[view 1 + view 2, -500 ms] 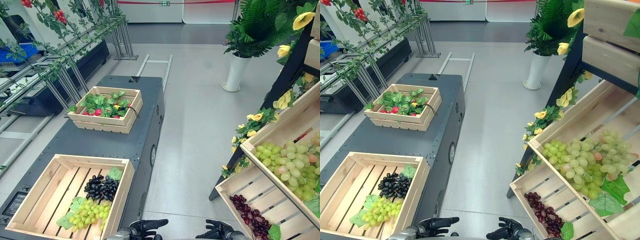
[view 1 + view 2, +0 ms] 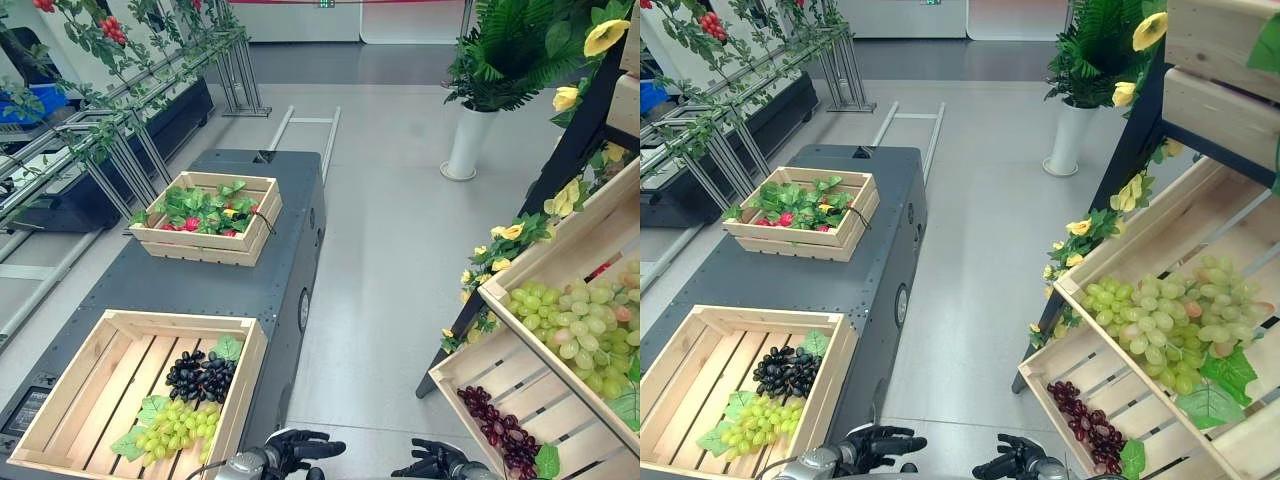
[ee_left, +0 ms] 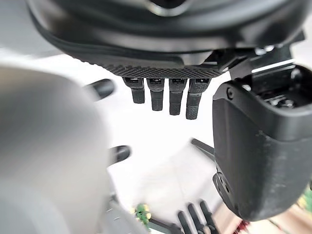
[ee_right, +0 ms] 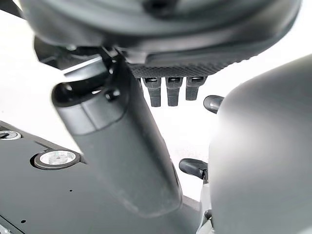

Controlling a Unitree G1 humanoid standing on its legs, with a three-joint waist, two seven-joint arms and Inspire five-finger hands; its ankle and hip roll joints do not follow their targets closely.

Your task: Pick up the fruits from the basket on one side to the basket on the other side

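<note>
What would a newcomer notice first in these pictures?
Probably the big heap of green grapes in the sloping crate on the right. Next, the flat crate on the dark cart at lower left, holding black grapes and a small green bunch. Both the left hand and right hand hang empty, low in the middle.

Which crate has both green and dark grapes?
The near crate on the dark cart, robot's left: black grapes beside green grapes. The upper shelf crate holds only green, the lower shelf crate only dark red, the far cart crate mostly leaves.
</note>
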